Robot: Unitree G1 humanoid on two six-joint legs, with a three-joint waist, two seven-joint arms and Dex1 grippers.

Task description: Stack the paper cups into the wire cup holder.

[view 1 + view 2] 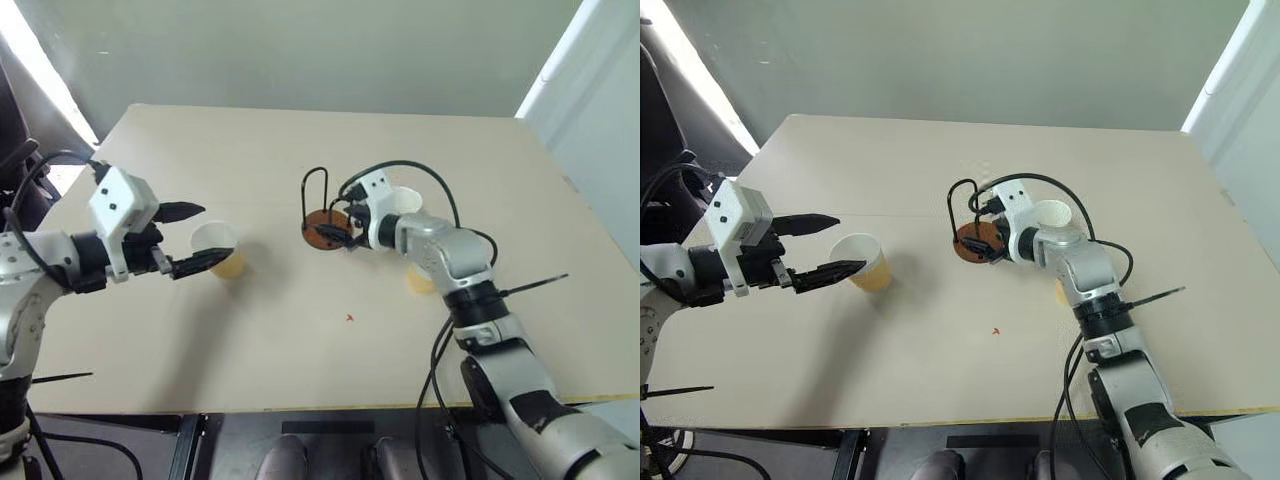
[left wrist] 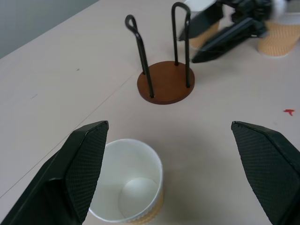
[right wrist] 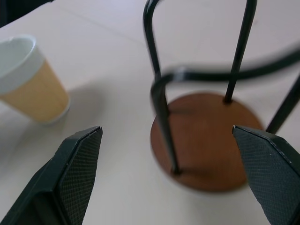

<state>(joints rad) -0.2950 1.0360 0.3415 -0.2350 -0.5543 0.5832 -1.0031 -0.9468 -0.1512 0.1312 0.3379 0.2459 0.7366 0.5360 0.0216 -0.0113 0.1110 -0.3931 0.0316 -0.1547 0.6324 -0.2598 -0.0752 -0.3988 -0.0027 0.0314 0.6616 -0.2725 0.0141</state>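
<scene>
Left eye view: my left claw (image 1: 192, 238) hangs over the left part of the counter (image 1: 300, 350), both black fingers spread wide with nothing held, and one paper cup (image 1: 220, 249) stands upright just past the fingertips. In the left wrist view that cup sits near one finger (image 2: 82, 168) instead of midway, so I judge the step in hand to be the approach to this cup. To do it well, I should shift the claw sideways until the cup stands centred, bring the fingers down to the ribbed wall below the rolled rim, and close gently so the paper does not buckle. The left forearm reaches in from the left edge, with the claw pointing toward the counter's middle and tilted a little downward.

At the middle of the counter stands the wire cup holder (image 1: 320, 216), upright on its round brown base, with no cup in it yet. My right claw (image 1: 340, 233) is right at the holder, fingers wide apart and empty; the right wrist view shows the wire loops and the base between its fingers (image 3: 75, 178). I cannot tell whether it touches the wire. If it is there to steady the holder, it must not tip the base.

Two more cups stand behind my right forearm: one (image 1: 405, 203) past the wrist, another (image 1: 420, 279) nearer the front edge, partly hidden. The right arm comes up from the near right corner, elbow bent, claw aimed left and slightly down.
</scene>
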